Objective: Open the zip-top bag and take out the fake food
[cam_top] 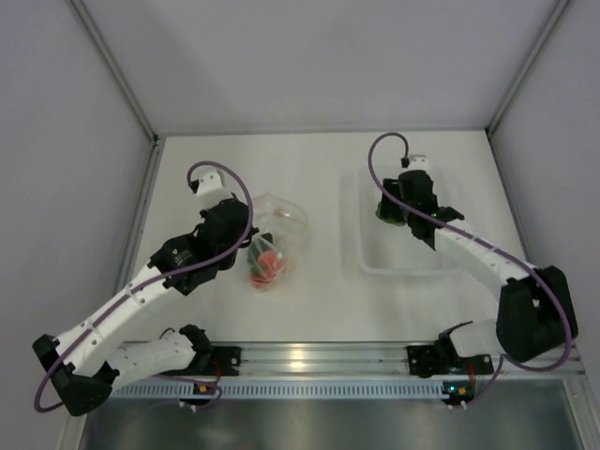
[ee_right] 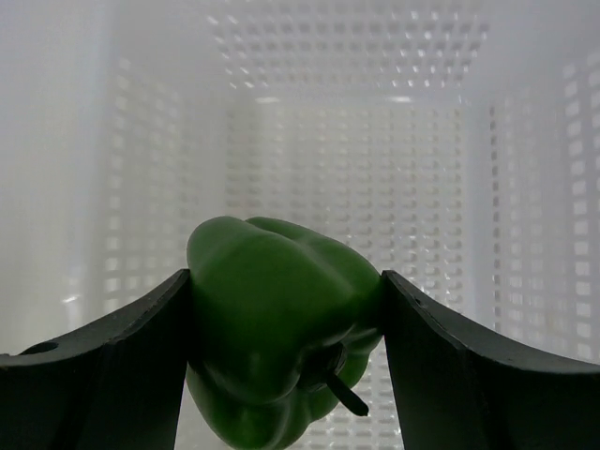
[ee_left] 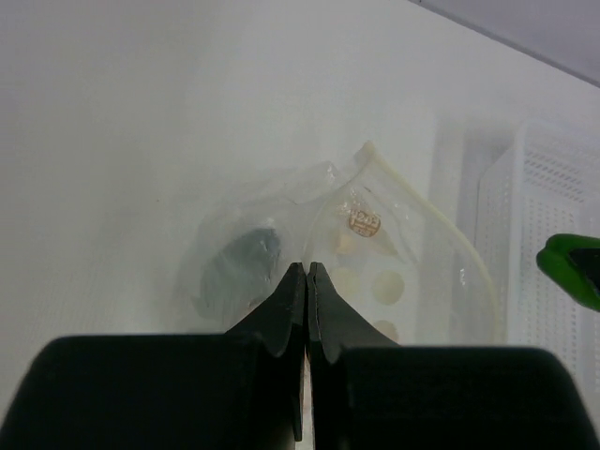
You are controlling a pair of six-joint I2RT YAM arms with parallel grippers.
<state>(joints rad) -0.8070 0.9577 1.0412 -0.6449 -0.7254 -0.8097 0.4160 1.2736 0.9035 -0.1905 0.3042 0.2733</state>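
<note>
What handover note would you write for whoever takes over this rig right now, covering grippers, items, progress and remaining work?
Left gripper: shut, apparently pinching the zip-top bag at its edge.
Right gripper: closed on the green pepper, inside the white perforated tray.
Done: bag looks open, pepper out.
Left: release pepper; remove the red pieces and dark green piece from the bag.

Both arms (cam_top: 117, 309) have white link shells, black joints, looping purple cables (cam_top: 220, 165) and black tool fingers (ee_left: 286, 314).
</note>
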